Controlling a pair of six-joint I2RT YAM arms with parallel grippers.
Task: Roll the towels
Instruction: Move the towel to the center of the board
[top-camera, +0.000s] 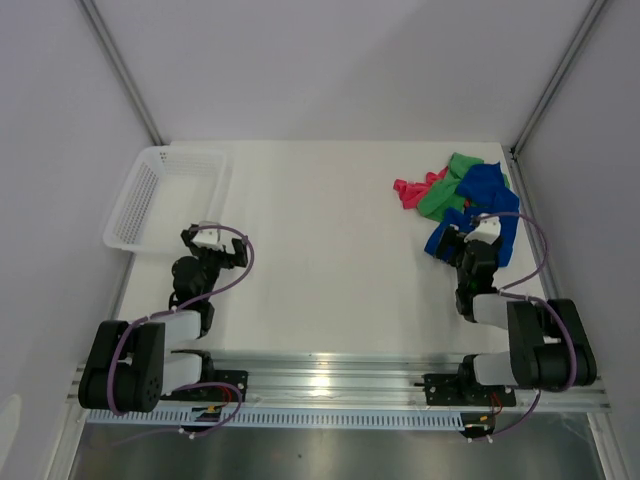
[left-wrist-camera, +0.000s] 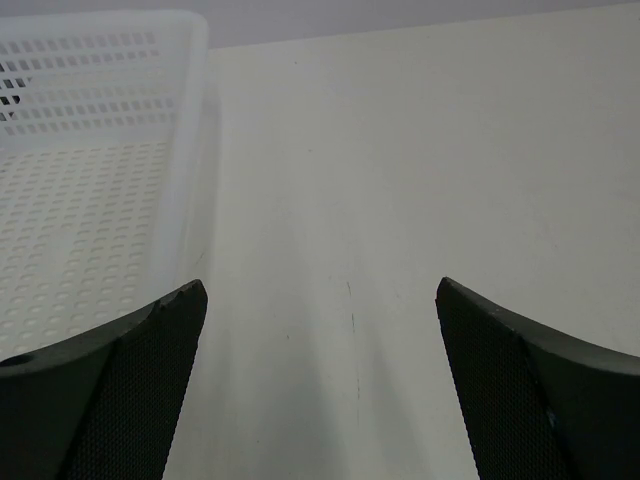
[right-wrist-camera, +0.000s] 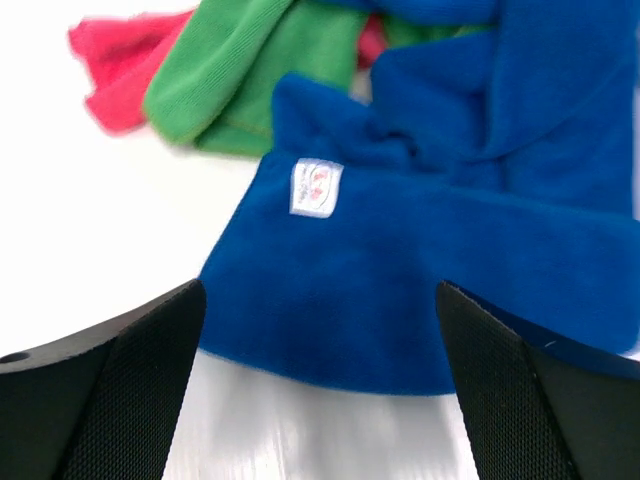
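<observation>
Towels heaped at two o'clock, blue towel (top-camera: 482, 192) nearest, green towel (top-camera: 447, 188) and pink towel (top-camera: 410, 190) behind; right gripper (right-wrist-camera: 320, 292) gapes empty over the blue towel's edge, likely to drag it clear, while left gripper (left-wrist-camera: 320, 290) gapes empty beside basket (top-camera: 128, 212).

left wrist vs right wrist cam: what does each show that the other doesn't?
Left wrist only: the white basket, on the left side of the view.
Right wrist only: the blue towel with its white label, and the green towel and pink towel bunched beyond it.
Both: the white table, and at the bottom corners the left fingers or right fingers, spread open.
</observation>
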